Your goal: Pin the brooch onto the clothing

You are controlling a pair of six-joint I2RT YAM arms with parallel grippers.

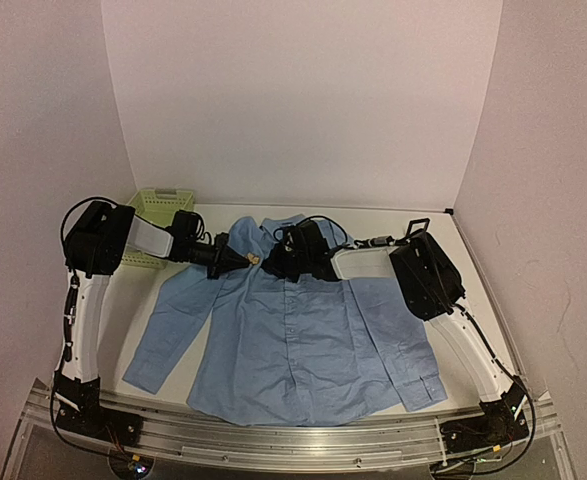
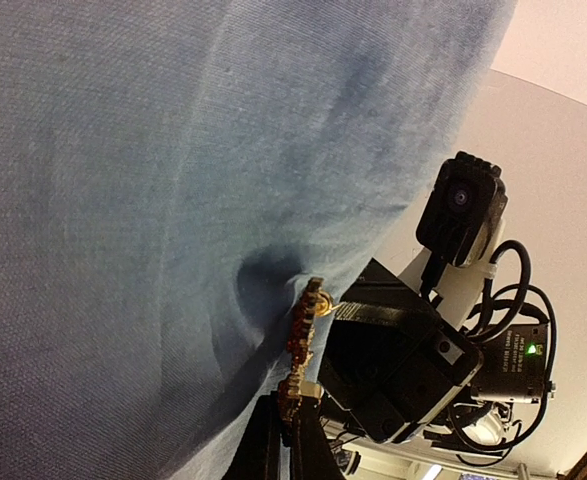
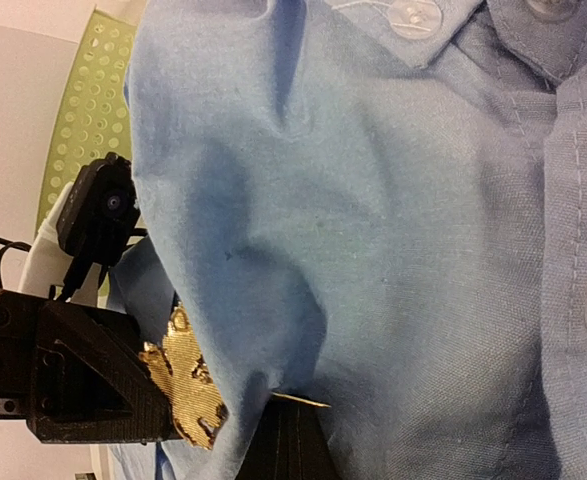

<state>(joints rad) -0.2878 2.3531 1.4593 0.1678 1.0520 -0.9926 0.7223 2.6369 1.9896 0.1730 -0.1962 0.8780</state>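
The left gripper (image 2: 285,440) is seen closest in its own wrist view. Its fingers are closed tight on the lower end of the brooch (image 2: 301,345), so that the red-and-gold leaf is held edge-on against a raised fold of the light blue shirt (image 2: 123,200). From above, the spot is placed on the shirt's upper chest, just below the collar (image 1: 273,225) and left of the button placket (image 1: 291,330). The garment is spread on the table (image 1: 133,300), with a pale green basket (image 1: 158,205) behind it.

The right gripper (image 3: 288,445) is also fully closed, just beside the brooch; whether a pinch of cloth or the pin (image 3: 303,400) itself is gripped cannot be told. The thin gold pin is shown lying against the fabric, and no piercing can be confirmed.

Several failures are judged possible. The brooch, held by one end only, could be twisted or dropped under pushing force. The pin could be skated along the weave instead of through it. The fold could be dragged loose, and the close-set grippers could be knocked together.
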